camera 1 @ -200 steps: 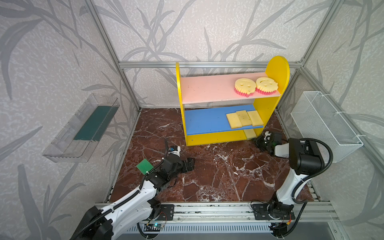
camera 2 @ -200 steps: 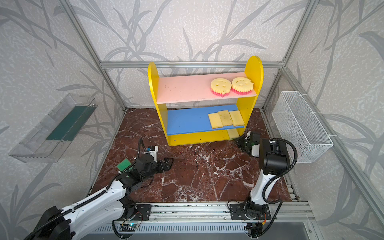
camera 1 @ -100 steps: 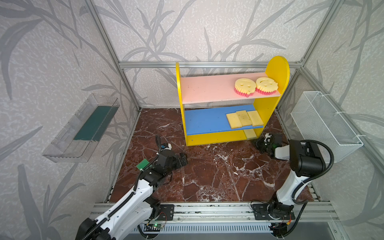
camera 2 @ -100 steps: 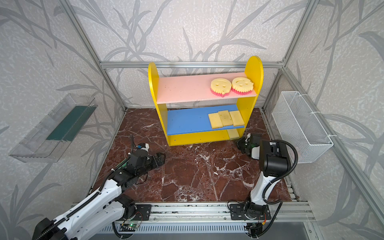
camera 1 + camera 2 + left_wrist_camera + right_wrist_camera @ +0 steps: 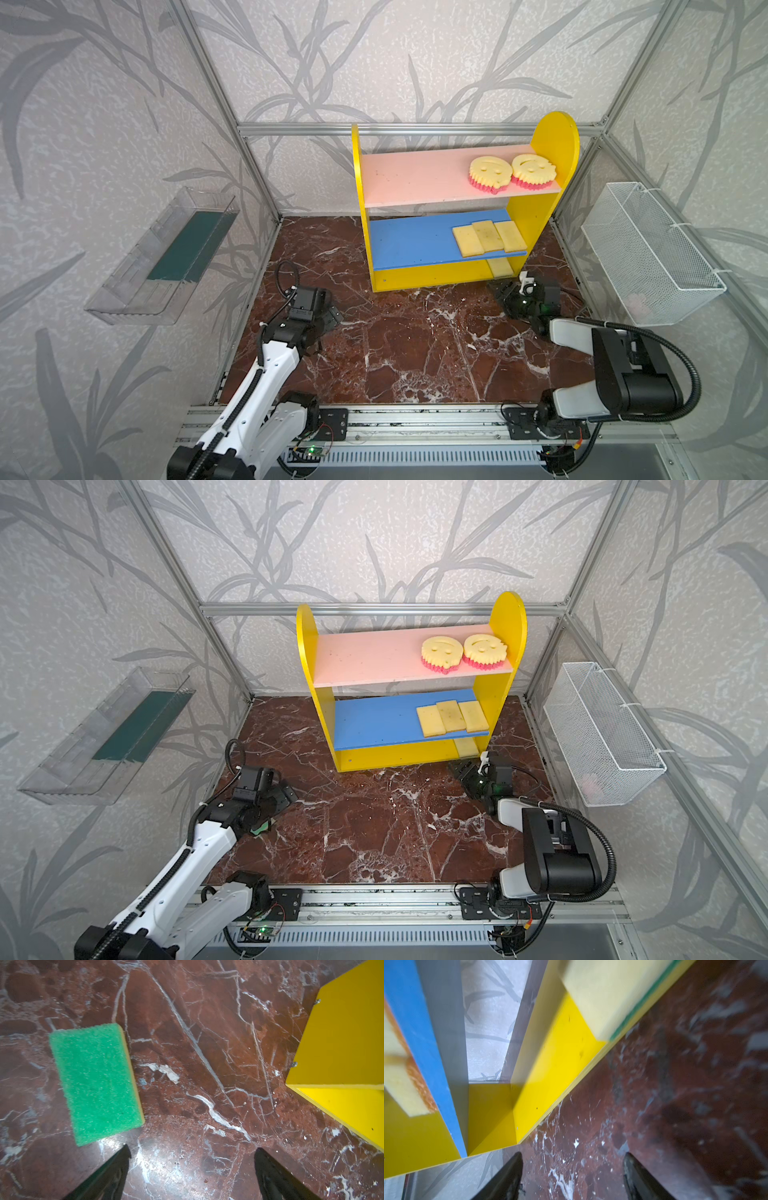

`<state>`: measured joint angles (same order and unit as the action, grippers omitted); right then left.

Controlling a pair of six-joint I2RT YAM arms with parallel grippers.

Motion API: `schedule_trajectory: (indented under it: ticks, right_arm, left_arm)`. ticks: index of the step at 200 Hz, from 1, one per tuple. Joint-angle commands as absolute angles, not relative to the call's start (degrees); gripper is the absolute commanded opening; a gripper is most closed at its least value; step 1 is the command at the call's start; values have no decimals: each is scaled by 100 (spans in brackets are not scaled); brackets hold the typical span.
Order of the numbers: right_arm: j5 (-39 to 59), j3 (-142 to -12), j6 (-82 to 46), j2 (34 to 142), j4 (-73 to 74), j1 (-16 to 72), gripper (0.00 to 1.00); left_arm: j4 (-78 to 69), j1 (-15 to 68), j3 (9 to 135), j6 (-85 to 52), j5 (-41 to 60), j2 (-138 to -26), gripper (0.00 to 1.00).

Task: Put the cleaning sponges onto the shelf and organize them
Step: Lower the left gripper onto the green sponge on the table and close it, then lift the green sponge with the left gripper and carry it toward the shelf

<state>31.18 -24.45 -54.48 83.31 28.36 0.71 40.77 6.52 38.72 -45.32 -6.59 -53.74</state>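
Our right fingers have just opened, empty, leaving a green-backed sponge on the shelf's bottom board, while our left fingers, spread wide and holding nothing, have swung back beside the green sponge on the bench, likely our next pick.

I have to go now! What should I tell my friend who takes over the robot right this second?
Left end effector: open, empty, next to the green sponge lying on the floor; not touching it.
Right end effector: open, empty, low in front of the shelf.
Done: two smiley sponges on the pink board; three pale yellow rectangles on the blue board; one pale sponge on the bottom board.
Left: put the green sponge on the shelf.
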Motion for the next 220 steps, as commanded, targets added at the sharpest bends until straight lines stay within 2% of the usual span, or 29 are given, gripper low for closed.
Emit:
schedule_trajectory:
  ticks: [1, 31, 55, 79, 139, 181, 204, 220]
  right_arm:
    - [3325, -2487, -5829, 8171, 3187, 221, 76]
    - [3452, -2443, -5976, 7993, 3202, 237, 81]
    - [3480, -2426, -6023, 7860, 3154, 237, 87]
    - [3476, -2426, -6035, 7872, 3146, 237, 92]
    - [3656, -2409, -6282, 8275, 3577, 237, 92]
    - [3615, -2417, -6228, 8279, 3533, 237, 92]
    - [3612, -2426, -6214, 8338, 3533, 237, 92]
    - [3612, -2426, -6214, 8376, 3550, 237, 93]
  left_arm:
    - [4658, 319, 4182, -4194, -840, -5727, 92]
    - [4618, -135, 4333, -3948, -767, -6207, 93]
    - [4530, -552, 4342, -3843, -687, -6503, 99]
    - [4326, -973, 4177, -3918, -492, -6675, 99]
    - [3699, -1200, 4139, -4193, -459, -7546, 99]
    - [3387, -1193, 4233, -4144, -163, -8315, 92]
    - [3198, -1189, 4181, -4150, -111, -8454, 84]
    - [3156, -1182, 4209, -4131, -52, -8503, 75]
